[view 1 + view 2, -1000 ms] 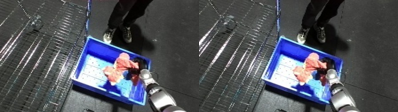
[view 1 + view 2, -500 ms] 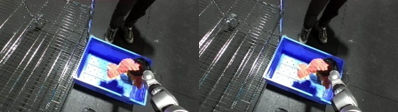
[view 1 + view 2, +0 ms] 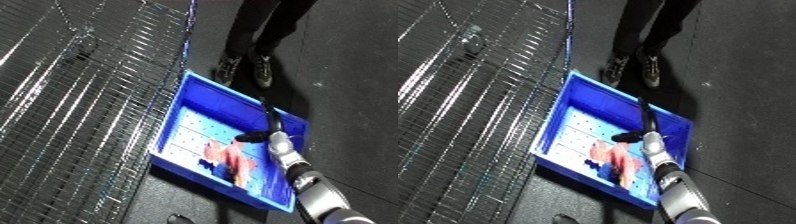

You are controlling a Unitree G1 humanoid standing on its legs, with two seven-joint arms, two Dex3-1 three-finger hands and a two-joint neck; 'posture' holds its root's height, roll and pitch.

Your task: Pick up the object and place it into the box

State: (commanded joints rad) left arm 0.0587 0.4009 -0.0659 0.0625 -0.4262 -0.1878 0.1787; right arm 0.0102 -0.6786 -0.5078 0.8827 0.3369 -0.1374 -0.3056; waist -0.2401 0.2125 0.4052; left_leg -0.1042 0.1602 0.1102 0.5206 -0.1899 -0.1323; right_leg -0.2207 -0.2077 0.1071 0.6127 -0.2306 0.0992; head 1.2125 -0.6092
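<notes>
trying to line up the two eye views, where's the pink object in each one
Left eye view: the pink object lies inside the blue bin, toward its lower end, just left of the right hand.
Right eye view: the same pink object sits low in the bin, a little further left in the picture.
Shared landmark: the wire grid running along the bin's left side.

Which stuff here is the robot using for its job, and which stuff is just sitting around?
For the job:
- the pink object, lying inside the bin
- the blue bin
- the right hand, fingers straight, above the bin

Just lying about:
- the wire rack beside the bin
- the dark floor
</notes>
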